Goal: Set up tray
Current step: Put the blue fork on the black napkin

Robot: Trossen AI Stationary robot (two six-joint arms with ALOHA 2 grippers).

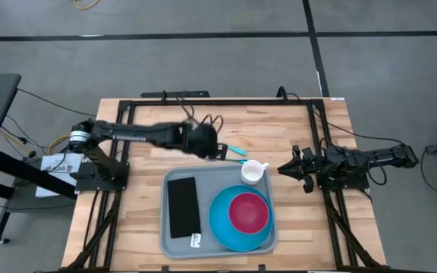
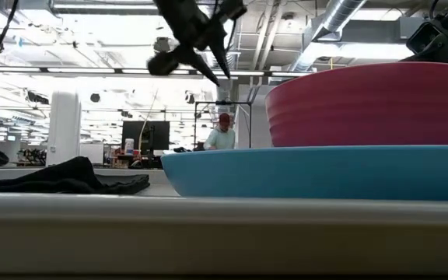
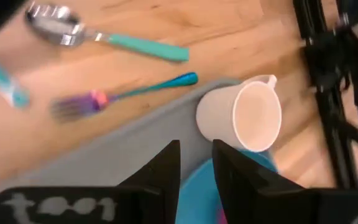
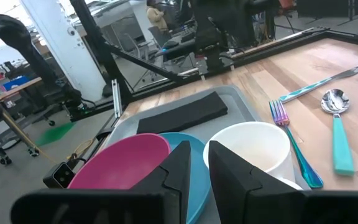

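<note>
Left arm (image 1: 203, 140) reaches across the table beyond the tray (image 1: 174, 239).

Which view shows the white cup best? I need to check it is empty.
The left wrist view: the white plastic cup faces the camera, inside visible and empty. The right wrist view shows it partly behind that gripper's fingers. The high view shows it small, at the tray's corner. The low view does not show it.

Bright overhead light; left wrist view motion-blurred
</note>
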